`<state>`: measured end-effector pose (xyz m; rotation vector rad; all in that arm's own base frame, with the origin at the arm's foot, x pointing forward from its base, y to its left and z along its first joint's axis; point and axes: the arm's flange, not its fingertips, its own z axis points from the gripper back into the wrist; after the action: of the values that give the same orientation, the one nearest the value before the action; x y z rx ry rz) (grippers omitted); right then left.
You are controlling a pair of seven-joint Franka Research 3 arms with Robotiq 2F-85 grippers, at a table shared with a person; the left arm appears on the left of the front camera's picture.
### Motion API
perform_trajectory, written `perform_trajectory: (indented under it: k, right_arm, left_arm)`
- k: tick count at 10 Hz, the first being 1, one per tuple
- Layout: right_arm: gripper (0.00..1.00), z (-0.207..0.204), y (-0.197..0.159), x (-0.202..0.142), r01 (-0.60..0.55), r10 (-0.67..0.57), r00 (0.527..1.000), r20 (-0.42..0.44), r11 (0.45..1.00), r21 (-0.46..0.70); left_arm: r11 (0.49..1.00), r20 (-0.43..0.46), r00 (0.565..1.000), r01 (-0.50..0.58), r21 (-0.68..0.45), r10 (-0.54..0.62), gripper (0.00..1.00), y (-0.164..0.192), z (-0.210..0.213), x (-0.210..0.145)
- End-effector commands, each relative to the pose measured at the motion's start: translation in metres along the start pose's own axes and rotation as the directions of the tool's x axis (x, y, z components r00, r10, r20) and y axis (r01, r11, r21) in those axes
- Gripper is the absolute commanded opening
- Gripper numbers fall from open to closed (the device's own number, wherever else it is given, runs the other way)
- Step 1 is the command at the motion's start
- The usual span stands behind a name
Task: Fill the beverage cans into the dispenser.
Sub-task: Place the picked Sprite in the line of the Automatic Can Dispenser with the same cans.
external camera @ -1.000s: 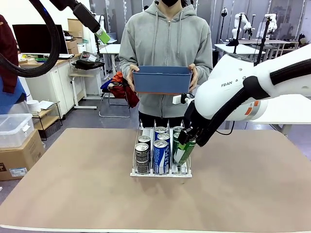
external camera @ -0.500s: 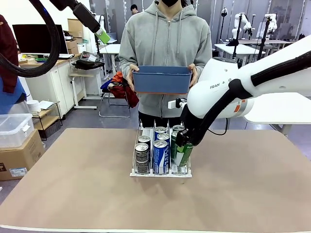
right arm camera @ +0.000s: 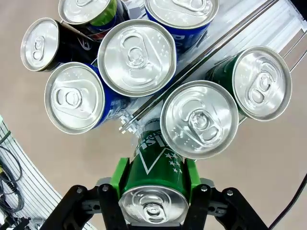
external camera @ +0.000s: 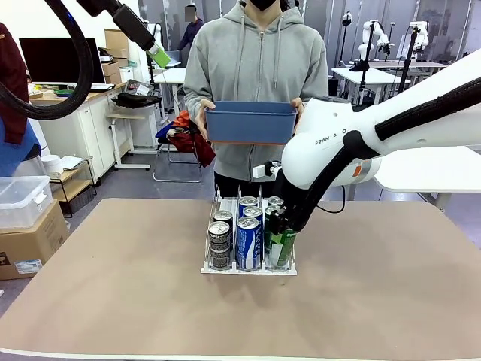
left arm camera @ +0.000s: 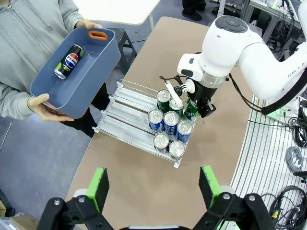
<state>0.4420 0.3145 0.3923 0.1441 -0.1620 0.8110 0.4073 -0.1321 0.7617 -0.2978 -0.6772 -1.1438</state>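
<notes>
The green can (external camera: 282,244), tilted a second ago, is now brought nearly upright at the front right lane of the dispenser (external camera: 248,269), still clamped by the right gripper (external camera: 282,222). Seating is judged near. The left gripper (left arm camera: 153,186) is held spread, empty.

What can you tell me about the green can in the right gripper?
The green can is a slim metal drink can, green with white print and a silver top, tab unopened. The right gripper is shut on it, green pads on opposite sides near the top. It stands about upright at the front of the dispenser's right lane, before two more green cans.
</notes>
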Motion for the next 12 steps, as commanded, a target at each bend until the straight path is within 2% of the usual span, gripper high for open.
perform_trajectory:
  k: [1,2,3,4,5,7,11,12]
  right_arm:
    - [0.58,0.005,0.0,0.011,0.015,-0.015,1.0,-0.011,0.999,-0.033]
    - [0.58,0.005,0.001,0.011,0.024,-0.024,1.0,-0.017,0.999,-0.026]
    - [0.76,0.005,0.003,0.01,0.028,-0.028,0.999,-0.026,1.0,-0.012]
    - [0.77,0.007,0.002,0.008,0.028,-0.028,0.999,-0.034,1.0,-0.003]
    - [0.95,0.01,0.002,0.006,0.035,-0.035,0.999,-0.032,0.999,0.004]
    - [1.0,0.02,0.001,0.003,0.049,-0.049,0.999,-0.017,0.999,0.013]
    - [1.0,0.043,-0.001,-0.016,0.093,-0.096,0.994,0.06,0.994,0.057]
    - [1.0,0.031,-0.003,0.002,0.044,-0.045,0.999,0.024,0.999,0.015]
  left_arm:
    - [1.0,0.004,1.0,-0.019,-0.014,0.019,1.0,-0.002,0.001,-0.002]
    - [1.0,0.004,1.0,-0.019,-0.014,0.019,1.0,-0.002,0.001,-0.002]
    - [1.0,0.004,1.0,-0.019,-0.014,0.019,1.0,-0.002,0.001,-0.002]
    - [1.0,0.004,1.0,-0.019,-0.014,0.019,1.0,-0.002,0.001,-0.002]
    - [1.0,0.004,1.0,-0.019,-0.014,0.019,1.0,-0.002,0.001,-0.002]
    - [1.0,0.004,1.0,-0.019,-0.014,0.019,1.0,-0.002,0.001,-0.002]
    - [1.0,0.004,1.0,-0.019,-0.014,0.019,1.0,-0.002,0.001,-0.002]
    - [1.0,0.004,1.0,-0.019,-0.014,0.019,1.0,-0.002,0.001,-0.002]
